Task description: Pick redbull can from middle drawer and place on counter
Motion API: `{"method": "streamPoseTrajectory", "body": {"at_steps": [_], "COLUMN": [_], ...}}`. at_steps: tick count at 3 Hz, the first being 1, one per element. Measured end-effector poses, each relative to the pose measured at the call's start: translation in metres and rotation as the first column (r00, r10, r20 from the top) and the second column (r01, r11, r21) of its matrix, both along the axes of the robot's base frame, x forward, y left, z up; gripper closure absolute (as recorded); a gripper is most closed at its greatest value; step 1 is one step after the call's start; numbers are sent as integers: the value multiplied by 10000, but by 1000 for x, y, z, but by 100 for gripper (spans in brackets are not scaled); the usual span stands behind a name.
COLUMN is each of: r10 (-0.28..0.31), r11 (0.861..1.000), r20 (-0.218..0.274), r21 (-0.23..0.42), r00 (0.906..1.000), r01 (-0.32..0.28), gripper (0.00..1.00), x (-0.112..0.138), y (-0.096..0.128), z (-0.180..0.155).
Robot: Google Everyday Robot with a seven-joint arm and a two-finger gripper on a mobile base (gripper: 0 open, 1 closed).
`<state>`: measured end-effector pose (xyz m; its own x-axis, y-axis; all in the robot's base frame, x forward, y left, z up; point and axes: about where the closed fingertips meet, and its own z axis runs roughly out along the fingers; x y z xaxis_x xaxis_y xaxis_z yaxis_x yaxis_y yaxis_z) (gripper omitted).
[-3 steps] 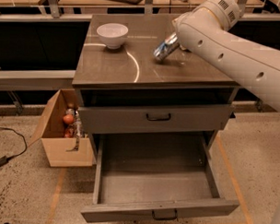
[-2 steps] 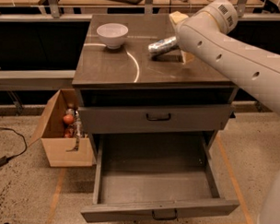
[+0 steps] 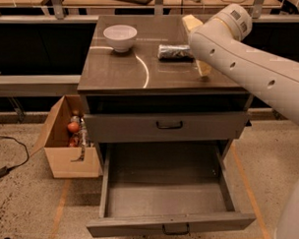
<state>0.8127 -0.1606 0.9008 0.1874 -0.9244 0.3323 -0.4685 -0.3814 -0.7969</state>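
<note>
Tabletop, glossy grey-brown, caps the cabinet. Below it I see the wide grey metal middle drawer pulled out. My end effector hangs over the right side, its pale fingers spread and gripping nothing. The slim silver redbull can lies on its side, its right end between them.

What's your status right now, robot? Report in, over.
Gripper open over glossy grey-brown counter, right side. Slim silver redbull can lying sideways on counter by gripper. Wide grey middle drawer pulled out. White bowl apart, left.
</note>
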Motion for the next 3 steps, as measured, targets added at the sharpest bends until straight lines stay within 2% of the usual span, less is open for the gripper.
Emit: {"method": "streamPoseTrajectory", "body": {"at_steps": [1,2,3], "r10": [-1097,-2190,-2187], "r11": [9897,9578,9581], "r20": [92,1167,1152], "r21": [-916,-1640,-1630], "r00": [9939,9687,9690], "r01": [1101,2363,2356], "gripper": [0,0,0], "x": [-28,-70,-70], "y": [-42,-90,-90], "z": [22,72,71]}}
